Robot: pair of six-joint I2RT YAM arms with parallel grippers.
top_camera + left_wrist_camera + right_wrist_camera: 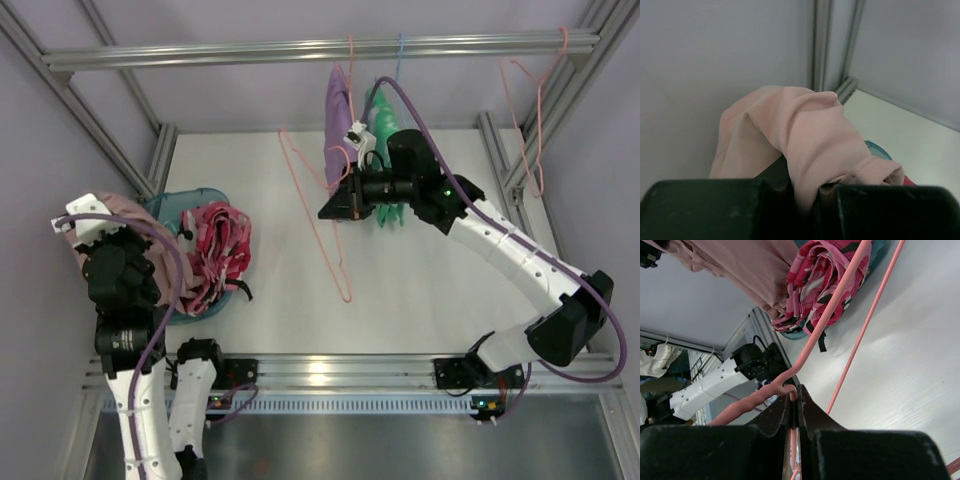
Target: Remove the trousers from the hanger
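The pale pink trousers (pixel 122 207) hang bunched from my left gripper (pixel 90 228) at the far left, beside the teal basket. In the left wrist view the gripper (pixel 812 200) is shut on a fold of the trousers (pixel 800 130). The salmon-pink wire hanger (pixel 344 295) is bare and slants over the table's middle, apart from the trousers. My right gripper (pixel 335 205) is shut on it near its hook end. The right wrist view shows the wire (pixel 840 295) pinched between the shut jaws of the gripper (pixel 796 395), with the trousers (pixel 750 265) at the top.
A teal basket (pixel 205 193) at the left holds a red-and-pink patterned garment (pixel 215 250). A purple garment (pixel 338 120) and a green garment (pixel 383 120) hang from the top rail (pixel 200 55) behind the right gripper. Another salmon hanger (pixel 540 110) hangs at the right.
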